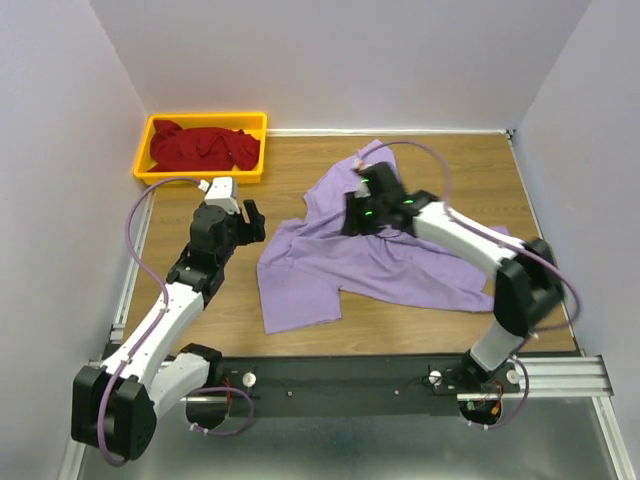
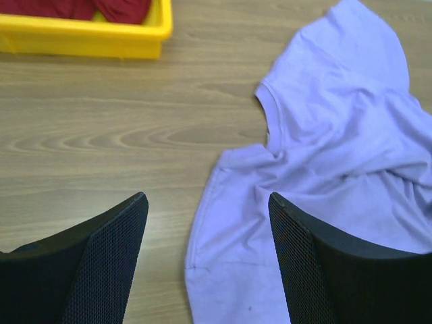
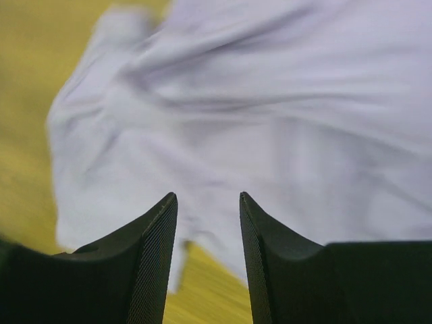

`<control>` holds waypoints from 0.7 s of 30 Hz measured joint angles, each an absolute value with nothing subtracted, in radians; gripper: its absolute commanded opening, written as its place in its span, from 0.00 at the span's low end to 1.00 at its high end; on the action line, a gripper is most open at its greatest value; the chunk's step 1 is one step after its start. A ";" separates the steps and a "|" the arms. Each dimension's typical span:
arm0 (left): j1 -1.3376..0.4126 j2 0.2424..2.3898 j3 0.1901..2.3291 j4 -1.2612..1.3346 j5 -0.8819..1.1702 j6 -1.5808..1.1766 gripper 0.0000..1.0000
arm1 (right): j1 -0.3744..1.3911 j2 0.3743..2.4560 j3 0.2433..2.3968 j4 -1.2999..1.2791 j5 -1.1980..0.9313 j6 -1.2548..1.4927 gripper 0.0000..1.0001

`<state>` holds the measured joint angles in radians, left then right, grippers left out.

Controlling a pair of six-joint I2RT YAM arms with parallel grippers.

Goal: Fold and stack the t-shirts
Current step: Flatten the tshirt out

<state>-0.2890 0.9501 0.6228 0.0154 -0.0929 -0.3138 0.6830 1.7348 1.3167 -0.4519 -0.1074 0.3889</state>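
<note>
The light lavender t-shirt (image 1: pixel 400 265) lies crumpled and spread out on the wooden table, also seen in the left wrist view (image 2: pixel 337 135) and, blurred, in the right wrist view (image 3: pixel 270 101). The dark red t-shirt (image 1: pixel 205 147) is bunched inside the yellow bin (image 1: pixel 200 172); its edge shows in the left wrist view (image 2: pixel 101 8). My left gripper (image 1: pixel 245 210) (image 2: pixel 208 199) is open above the table at the lavender shirt's left edge, holding nothing. My right gripper (image 1: pixel 358 205) (image 3: pixel 208 197) hovers over the shirt's upper middle, its jaws apart with no cloth between them.
The yellow bin (image 2: pixel 81 37) stands at the table's back left corner. White walls close in the back and both sides. A metal rail (image 1: pixel 400 385) carrying both arm bases runs along the near edge.
</note>
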 measured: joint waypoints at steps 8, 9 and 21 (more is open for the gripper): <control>-0.328 1.156 0.717 -0.049 0.084 -0.311 0.74 | 0.309 1.431 1.003 -0.446 0.036 0.411 0.49; -0.333 1.180 0.728 -0.057 0.093 -0.308 0.73 | 0.288 1.428 0.974 -0.458 0.064 0.414 0.49; -0.369 1.488 0.805 -0.194 0.166 -0.262 0.71 | 0.119 1.449 0.923 -0.450 0.196 0.457 0.50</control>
